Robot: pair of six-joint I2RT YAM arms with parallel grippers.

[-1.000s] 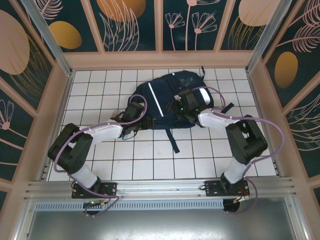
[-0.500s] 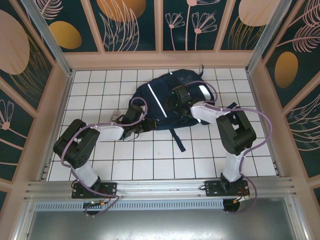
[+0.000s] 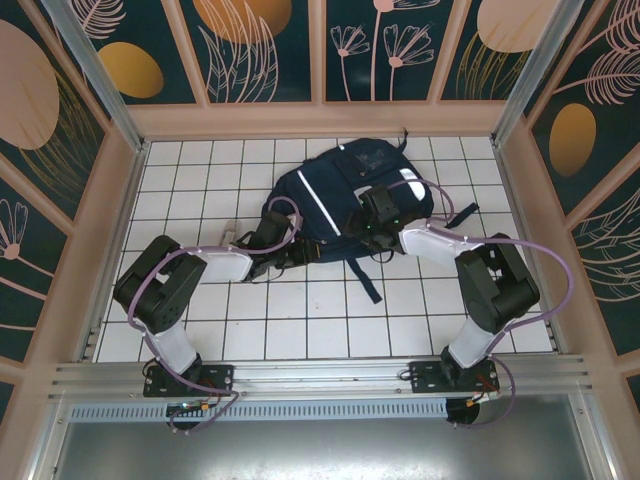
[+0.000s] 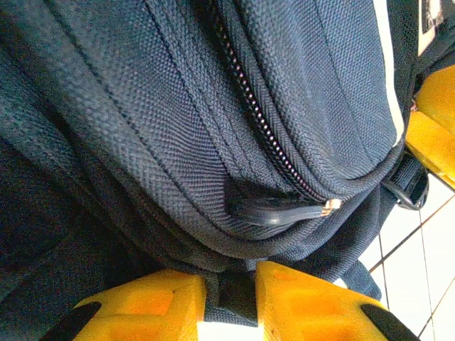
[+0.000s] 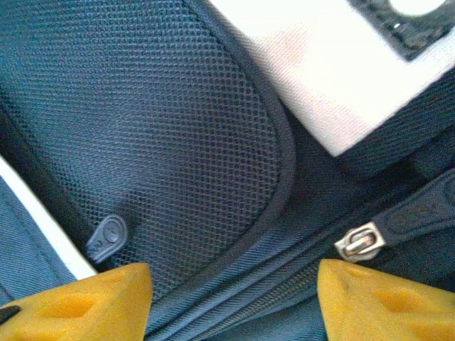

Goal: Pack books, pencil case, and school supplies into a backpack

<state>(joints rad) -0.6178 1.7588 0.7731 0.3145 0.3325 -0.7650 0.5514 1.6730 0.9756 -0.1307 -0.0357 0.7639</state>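
Right gripper [image 5: 231, 288] open over the backpack [image 3: 335, 180], with a zipper slider just ahead of its right finger.

Its jaws stand wide apart and hold nothing. The zipper line runs between them on a slant, rising toward the right, and the metal slider [image 5: 361, 241] sits just above the right finger. I judge a small shift to that side is needed before closing. Further ahead lies the pale patch [image 5: 327, 78]. The left gripper [image 4: 231, 288] is almost closed and pinches a fold of the bag's edge. A dark pull tab [image 4: 277, 211] lies just ahead of it. The right arm looks nearer to the metal slider.
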